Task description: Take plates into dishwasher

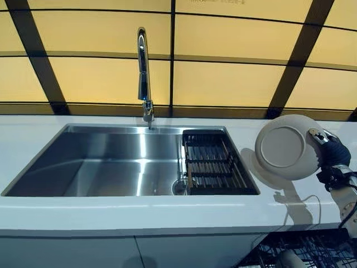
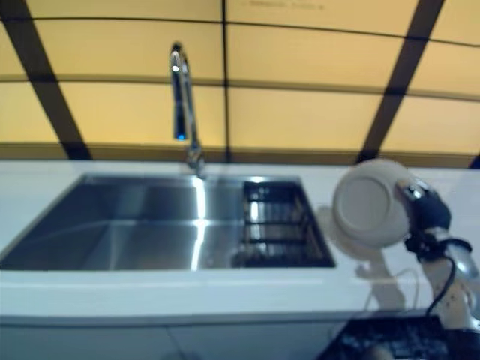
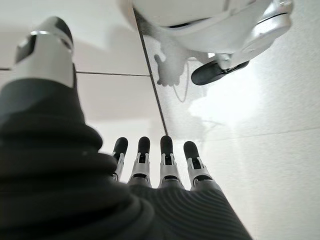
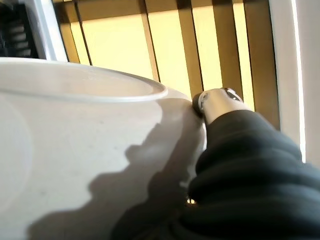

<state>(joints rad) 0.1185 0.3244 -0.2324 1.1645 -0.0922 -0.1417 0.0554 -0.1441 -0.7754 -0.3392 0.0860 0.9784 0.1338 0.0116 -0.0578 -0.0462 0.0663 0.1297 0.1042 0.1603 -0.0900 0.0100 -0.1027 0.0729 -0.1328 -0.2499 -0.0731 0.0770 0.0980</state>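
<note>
A round beige plate point(image 1: 285, 147) is held on edge above the white counter, right of the sink, its underside facing me. My right hand point(image 1: 333, 152) grips its right rim, thumb point(image 4: 216, 102) pressed on the plate point(image 4: 85, 165); the fingers are behind it. The dark dishwasher rack point(image 1: 304, 251) shows at the lower right, below the counter edge. My left hand point(image 3: 160, 165) appears only in its wrist view, fingers straight and holding nothing, hanging over pale floor.
A steel sink point(image 1: 120, 162) with a tall tap point(image 1: 144, 72) lies in the white counter point(image 1: 139, 215). A dark drain rack point(image 1: 212, 163) fills the sink's right end. Yellow panels with dark bars form the back wall.
</note>
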